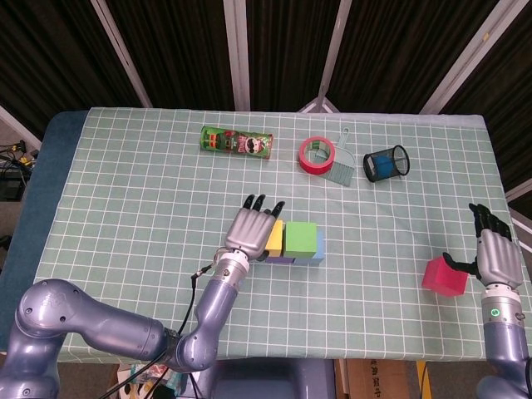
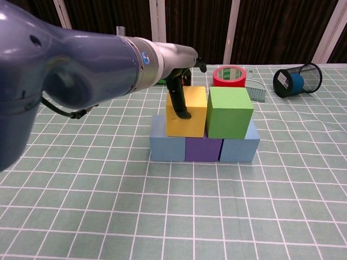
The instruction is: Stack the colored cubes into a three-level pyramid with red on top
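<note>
Two blue cubes [image 2: 167, 147] [image 2: 239, 149] with a purple cube [image 2: 203, 150] between them form the bottom row. On that row sit a yellow cube [image 2: 187, 120] [image 1: 275, 238] and a green cube [image 2: 230, 112] [image 1: 301, 238], side by side and almost touching. My left hand [image 1: 249, 227] lies over the yellow cube and holds it, with its thumb [image 2: 179, 104] down the cube's front face. The red cube [image 1: 444, 277] lies alone near the table's right front. My right hand [image 1: 497, 256] stands just right of it, fingers straight and apart, thumb at the cube's edge.
At the back of the checked cloth lie a chips can [image 1: 236, 143], a red tape roll [image 1: 317, 155], a small brush [image 1: 340, 169] and a black mesh cup [image 1: 386, 162]. The table's right edge [image 1: 509, 218] runs close to my right hand.
</note>
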`<act>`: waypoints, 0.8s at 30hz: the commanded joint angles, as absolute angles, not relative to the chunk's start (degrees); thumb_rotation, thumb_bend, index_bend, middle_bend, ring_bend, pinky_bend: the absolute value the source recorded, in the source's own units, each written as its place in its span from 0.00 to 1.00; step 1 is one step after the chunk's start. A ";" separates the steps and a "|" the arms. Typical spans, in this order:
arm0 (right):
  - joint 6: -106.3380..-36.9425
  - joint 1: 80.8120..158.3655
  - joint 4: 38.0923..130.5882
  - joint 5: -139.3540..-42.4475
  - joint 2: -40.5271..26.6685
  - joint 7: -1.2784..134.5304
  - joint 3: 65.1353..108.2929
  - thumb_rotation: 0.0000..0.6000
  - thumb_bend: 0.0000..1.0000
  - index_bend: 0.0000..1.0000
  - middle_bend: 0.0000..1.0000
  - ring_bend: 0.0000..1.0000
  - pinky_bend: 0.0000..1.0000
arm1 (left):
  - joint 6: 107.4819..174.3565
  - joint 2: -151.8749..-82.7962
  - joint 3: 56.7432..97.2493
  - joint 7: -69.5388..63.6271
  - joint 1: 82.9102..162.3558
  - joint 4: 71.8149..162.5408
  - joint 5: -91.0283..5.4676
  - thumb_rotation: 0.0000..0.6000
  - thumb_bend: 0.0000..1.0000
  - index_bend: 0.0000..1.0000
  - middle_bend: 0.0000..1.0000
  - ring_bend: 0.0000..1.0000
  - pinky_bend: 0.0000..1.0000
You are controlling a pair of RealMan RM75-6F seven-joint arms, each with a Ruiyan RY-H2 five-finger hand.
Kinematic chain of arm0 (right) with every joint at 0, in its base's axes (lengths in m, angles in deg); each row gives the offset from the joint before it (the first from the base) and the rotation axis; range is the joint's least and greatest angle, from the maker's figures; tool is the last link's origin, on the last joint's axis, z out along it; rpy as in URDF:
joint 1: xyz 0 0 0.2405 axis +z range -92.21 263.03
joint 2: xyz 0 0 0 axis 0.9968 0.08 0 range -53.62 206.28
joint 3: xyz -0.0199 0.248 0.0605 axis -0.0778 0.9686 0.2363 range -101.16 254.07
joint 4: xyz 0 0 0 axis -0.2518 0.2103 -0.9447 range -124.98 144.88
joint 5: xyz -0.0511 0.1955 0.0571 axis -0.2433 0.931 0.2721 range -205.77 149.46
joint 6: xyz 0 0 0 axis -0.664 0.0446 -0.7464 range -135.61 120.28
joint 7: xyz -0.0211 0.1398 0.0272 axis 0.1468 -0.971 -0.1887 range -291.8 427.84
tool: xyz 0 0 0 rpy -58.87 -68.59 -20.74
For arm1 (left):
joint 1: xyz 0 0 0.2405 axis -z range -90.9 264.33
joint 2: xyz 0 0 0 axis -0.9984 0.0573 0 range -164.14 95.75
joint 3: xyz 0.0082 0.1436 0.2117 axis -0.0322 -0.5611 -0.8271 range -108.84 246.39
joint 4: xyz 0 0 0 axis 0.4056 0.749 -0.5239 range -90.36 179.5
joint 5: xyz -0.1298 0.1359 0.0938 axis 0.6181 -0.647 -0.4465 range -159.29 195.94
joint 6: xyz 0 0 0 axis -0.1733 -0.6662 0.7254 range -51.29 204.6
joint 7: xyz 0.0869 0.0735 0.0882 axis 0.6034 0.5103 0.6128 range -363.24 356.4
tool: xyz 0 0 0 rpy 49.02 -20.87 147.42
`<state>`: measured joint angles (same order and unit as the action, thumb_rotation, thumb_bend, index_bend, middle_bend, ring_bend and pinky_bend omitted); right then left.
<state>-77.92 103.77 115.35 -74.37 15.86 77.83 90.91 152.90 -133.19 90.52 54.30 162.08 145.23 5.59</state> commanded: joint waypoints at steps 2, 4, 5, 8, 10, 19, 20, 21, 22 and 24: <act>-77.80 103.81 115.29 -74.27 15.83 77.93 90.84 1.00 0.27 0.00 0.02 0.00 0.00 | 152.88 -133.33 90.57 54.34 162.04 145.20 5.39 1.00 0.39 0.00 0.40 0.01 0.00; -77.84 103.80 115.27 -74.30 15.80 77.95 90.82 1.00 0.27 0.00 0.02 0.00 0.00 | 152.82 -133.43 90.67 54.28 162.01 145.15 5.29 1.00 0.39 0.00 0.40 0.01 0.00; -77.87 103.80 115.25 -74.26 15.80 77.92 90.85 1.00 0.27 0.00 0.02 0.00 0.00 | 152.79 -133.51 90.76 54.22 161.98 145.11 5.28 1.00 0.39 0.00 0.40 0.01 0.00; -77.90 103.82 115.28 -74.17 15.79 77.98 90.86 1.00 0.27 0.00 0.02 0.00 0.00 | 152.64 -133.70 90.79 54.27 161.96 144.90 5.18 1.00 0.39 0.00 0.40 0.01 0.00; -77.86 103.83 115.26 -74.15 15.79 77.99 90.85 1.00 0.27 0.00 0.02 0.00 0.00 | 152.58 -133.84 90.81 54.34 161.97 144.76 5.13 1.00 0.39 0.00 0.40 0.01 0.00; -77.81 103.85 115.22 -74.14 15.79 77.99 90.80 1.00 0.27 0.00 0.02 0.00 0.00 | 152.53 -134.52 91.12 54.32 161.89 144.11 4.97 1.00 0.39 0.00 0.40 0.01 0.00; -77.75 103.85 115.20 -74.12 15.77 77.98 90.77 1.00 0.27 0.00 0.02 0.00 0.00 | 152.54 -134.58 91.15 54.32 161.88 144.09 4.92 1.00 0.39 0.00 0.40 0.01 0.00; -77.75 103.86 115.24 -74.14 15.75 78.00 90.76 1.00 0.27 0.00 0.02 0.00 0.00 | 152.54 -134.62 91.16 54.37 161.88 144.08 4.89 1.00 0.39 0.00 0.40 0.01 0.00; -77.74 103.87 115.23 -74.12 15.76 78.03 90.75 1.00 0.27 0.00 0.02 0.00 0.00 | 152.54 -134.64 91.17 54.41 161.87 144.08 4.86 1.00 0.39 0.00 0.40 0.01 0.00; -77.71 103.91 115.18 -74.06 15.74 78.07 90.77 1.00 0.27 0.00 0.02 0.00 0.00 | 152.56 -134.69 91.24 54.42 161.82 144.10 4.81 1.00 0.39 0.00 0.40 0.01 0.00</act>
